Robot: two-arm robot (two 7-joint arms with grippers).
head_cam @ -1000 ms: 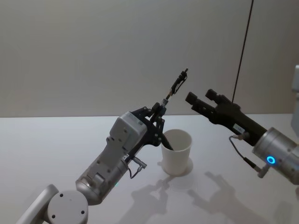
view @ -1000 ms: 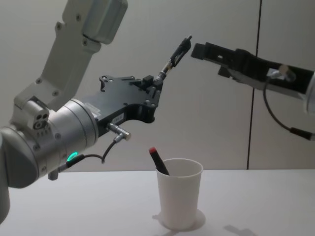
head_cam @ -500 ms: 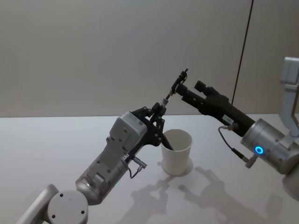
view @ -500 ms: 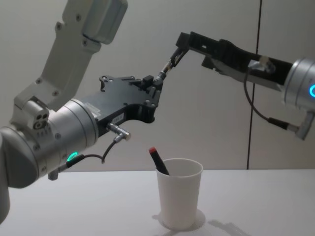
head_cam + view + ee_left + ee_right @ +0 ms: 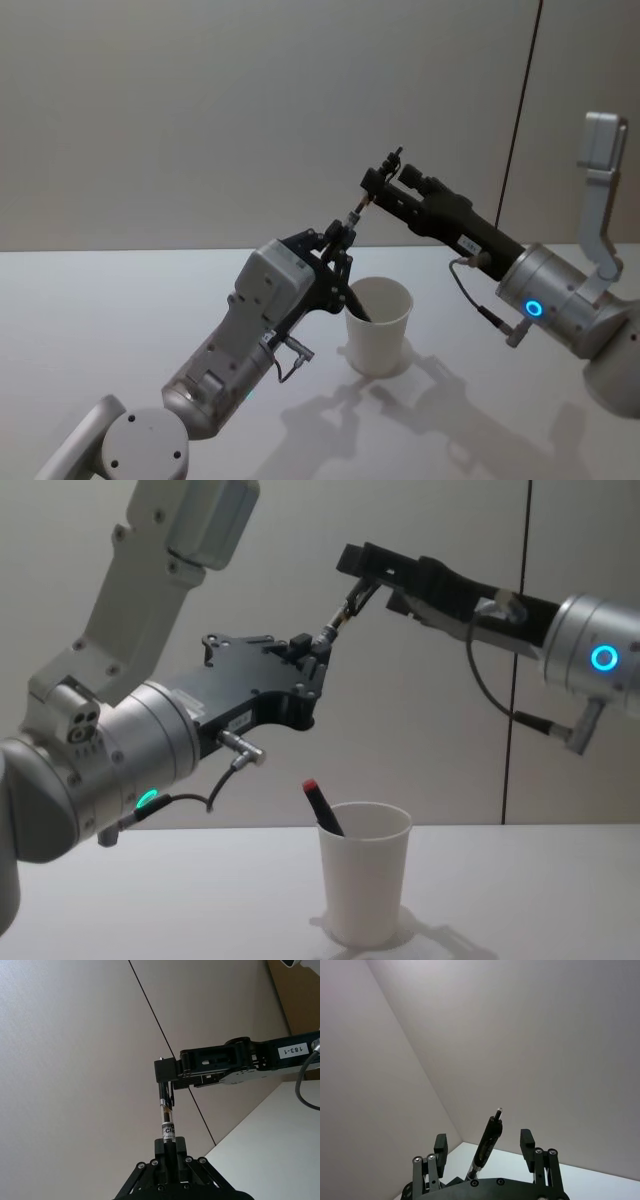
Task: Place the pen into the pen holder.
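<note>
A slim black and clear pen (image 5: 357,209) (image 5: 338,615) (image 5: 166,1121) (image 5: 487,1146) slants up in the air, above and behind the pen holder (image 5: 378,325) (image 5: 365,882), a white paper cup standing on the table. My left gripper (image 5: 342,232) (image 5: 312,645) (image 5: 169,1147) is shut on the pen's lower end. My right gripper (image 5: 375,180) (image 5: 355,565) (image 5: 483,1137) has come in from the right. It is open, one finger on each side of the pen's upper end without touching it.
A second pen with a red cap (image 5: 322,805) leans inside the cup. The white table (image 5: 100,300) stretches out on both sides of the cup. A grey wall stands behind, with a thin dark seam (image 5: 518,680) on the right.
My right gripper has moved left toward the pen and now has the pen's top between its open fingers. The left gripper and the pen have stayed still.
</note>
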